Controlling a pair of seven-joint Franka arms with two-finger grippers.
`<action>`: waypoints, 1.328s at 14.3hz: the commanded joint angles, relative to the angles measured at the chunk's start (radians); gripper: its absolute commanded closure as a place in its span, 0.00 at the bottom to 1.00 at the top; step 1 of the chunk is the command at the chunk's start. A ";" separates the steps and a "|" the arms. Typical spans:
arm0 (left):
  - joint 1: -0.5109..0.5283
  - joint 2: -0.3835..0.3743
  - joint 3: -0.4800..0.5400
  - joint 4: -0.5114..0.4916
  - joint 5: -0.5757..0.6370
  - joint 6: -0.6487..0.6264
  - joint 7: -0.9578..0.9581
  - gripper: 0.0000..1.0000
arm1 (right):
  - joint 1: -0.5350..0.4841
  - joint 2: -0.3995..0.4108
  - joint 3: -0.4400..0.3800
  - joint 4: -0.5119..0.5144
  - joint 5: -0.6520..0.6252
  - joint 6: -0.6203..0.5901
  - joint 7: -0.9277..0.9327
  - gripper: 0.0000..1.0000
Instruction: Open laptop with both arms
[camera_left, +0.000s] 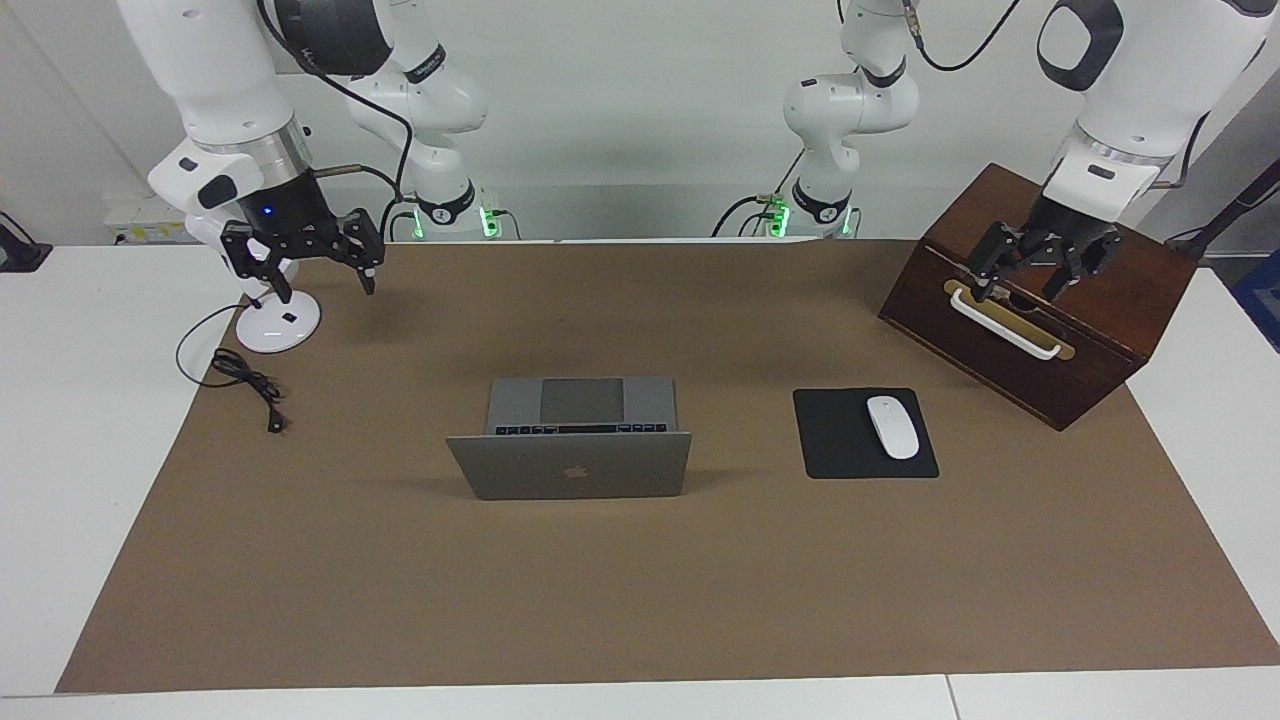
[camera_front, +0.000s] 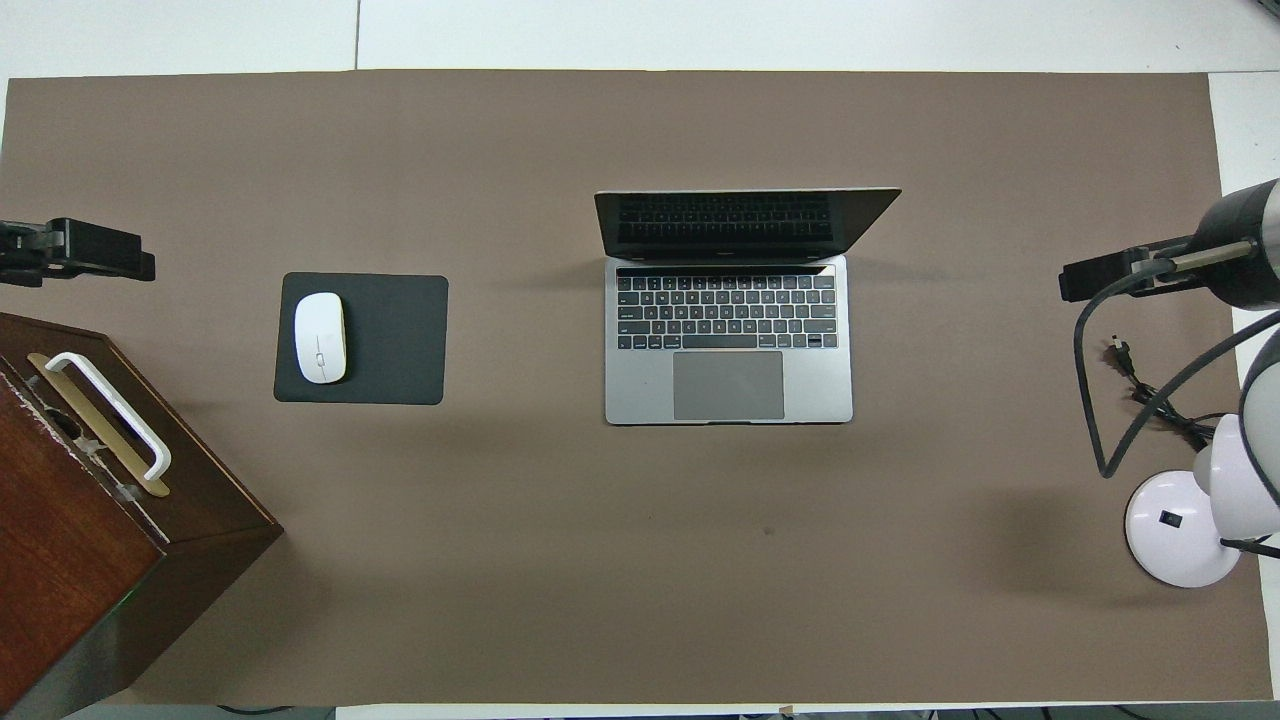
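Both grippers are held up and away from the laptop (camera_left: 575, 440), which is seen already open in the middle of the brown mat (camera_left: 640, 600). Its lid is raised upright with the apple logo turned away from the robots, and the keyboard and trackpad are laid bare toward them.

Over at the left arm's end of the table, the left gripper (camera_left: 1040, 262) is hung past the dark wooden box (camera_left: 1100, 340), farther from the robots than its white handle (camera_left: 1003, 324). Its fingers are spread apart and nothing is held between them.

At the right arm's end, the right gripper (camera_left: 305, 255) is poised over the mat, farther from the robots than the white round lamp base (camera_left: 278, 325). Its fingers are also splayed wide, and nothing is gripped.

Between the laptop and the box, a black mouse pad (camera_left: 840, 435) is laid flat with a white mouse (camera_left: 892, 427) set on it. The pad is well apart from the laptop.

A loose black cable (camera_left: 245, 378) is coiled on the mat beside the lamp base, farther from the robots than it, its plug end pointed toward the laptop but well apart from it.

From overhead, the open laptop (camera_front: 728, 330) is seen square on the mat, with the two grippers and part of the right arm showing at the picture's edges.
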 joint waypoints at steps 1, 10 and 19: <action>0.008 -0.033 -0.007 -0.038 0.019 -0.010 -0.012 0.00 | -0.011 -0.002 0.009 0.012 0.021 -0.064 -0.029 0.00; 0.008 -0.036 -0.007 -0.040 0.019 -0.008 -0.011 0.00 | -0.017 -0.012 0.004 0.014 0.020 -0.179 -0.028 0.00; 0.008 -0.045 -0.007 -0.058 0.019 -0.002 -0.011 0.00 | -0.056 -0.012 -0.002 0.012 0.003 -0.168 -0.015 0.00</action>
